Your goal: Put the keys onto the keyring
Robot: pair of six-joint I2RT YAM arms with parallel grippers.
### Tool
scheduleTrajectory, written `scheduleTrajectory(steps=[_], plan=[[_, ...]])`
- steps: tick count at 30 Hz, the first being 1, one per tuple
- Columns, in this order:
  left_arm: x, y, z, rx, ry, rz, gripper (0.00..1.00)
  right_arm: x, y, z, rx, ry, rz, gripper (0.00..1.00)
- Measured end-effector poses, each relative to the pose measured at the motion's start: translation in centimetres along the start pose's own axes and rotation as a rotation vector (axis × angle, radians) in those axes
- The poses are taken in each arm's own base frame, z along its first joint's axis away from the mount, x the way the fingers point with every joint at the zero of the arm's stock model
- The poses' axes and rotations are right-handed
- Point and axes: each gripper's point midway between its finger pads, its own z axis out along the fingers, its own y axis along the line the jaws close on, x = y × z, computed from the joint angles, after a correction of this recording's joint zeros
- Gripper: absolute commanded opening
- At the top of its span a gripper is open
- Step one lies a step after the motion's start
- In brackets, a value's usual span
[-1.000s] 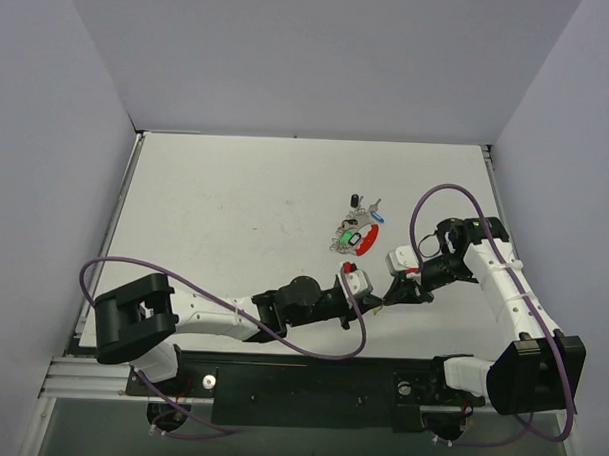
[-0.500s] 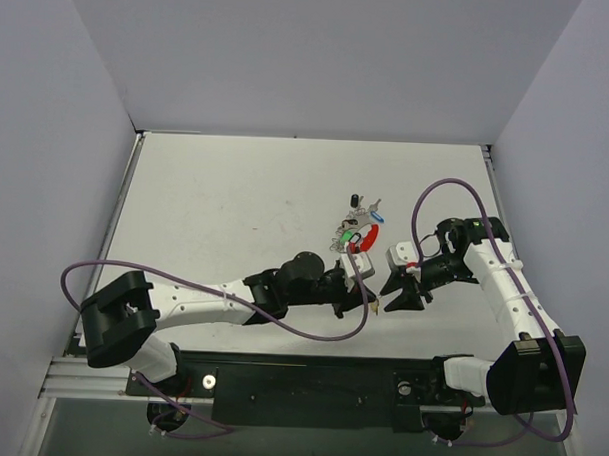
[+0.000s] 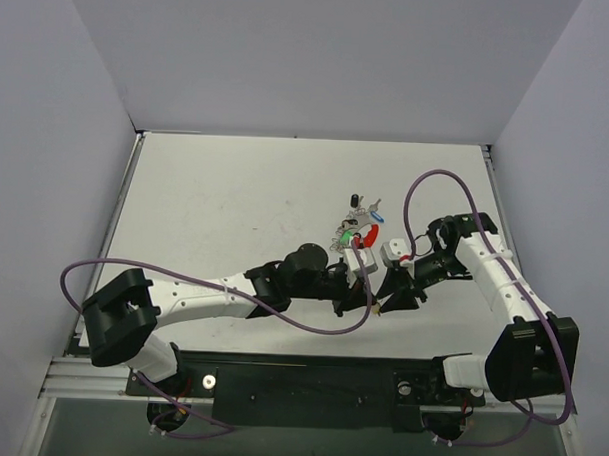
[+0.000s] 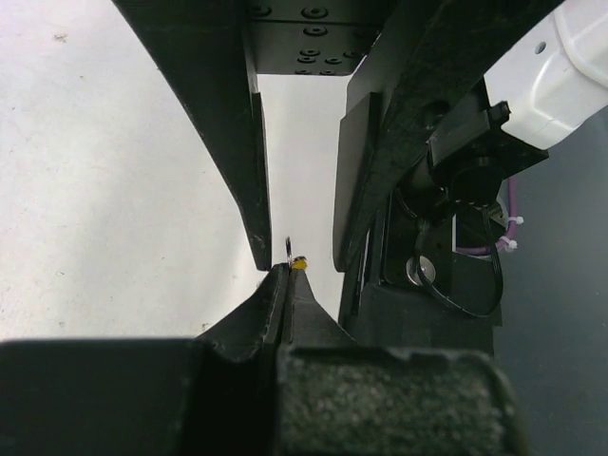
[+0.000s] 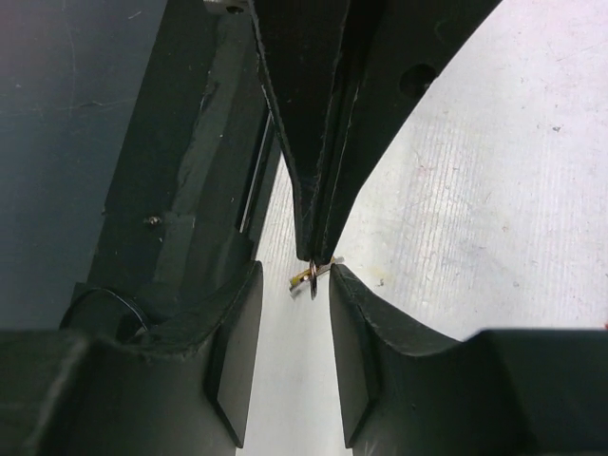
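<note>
One yellow-capped key (image 5: 310, 276), or so we judged the small metal sliver with a yellow tip, was pinched at the very tips of the left gripper (image 4: 288, 274), whose jaws were pressed together on it. It hung well above the table (image 3: 235, 206), near the front edge and clear of the pile. Around it stood the right gripper (image 5: 294, 275), jaws partly apart, one finger on each side of the key. We could not tell whether either pad touched the metal.

Further back on the table lay the keyring (image 3: 365, 236), its red part showing, with the other keys (image 3: 349, 232) bunched against it. From above we could not tell which of them, if any, were already threaded on.

We took the step in hand to be a regrasp between the two grippers, to get the key into a usable pose. The next move, as we saw it, called for a firm hold that left the key's hole free. One gripper would then have to steady the ring while the other fed the key on. With so little of the key gripped, a slip seemed likely.
</note>
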Motion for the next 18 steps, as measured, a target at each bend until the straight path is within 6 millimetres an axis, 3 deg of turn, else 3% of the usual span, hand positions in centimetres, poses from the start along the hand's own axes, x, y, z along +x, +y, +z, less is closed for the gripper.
scheduleTrajectory(steps=[9, 18], plan=[[0.2, -0.22, 0.07, 0.016, 0.008, -0.019, 0.0, -0.01, 0.1, 0.2, -0.011, -0.006, 0.04, 0.18], [0.49, 0.16, -0.16, 0.026, 0.031, -0.039, 0.0, -0.02, 0.11, 0.22, -0.01, -0.005, 0.054, 0.01]])
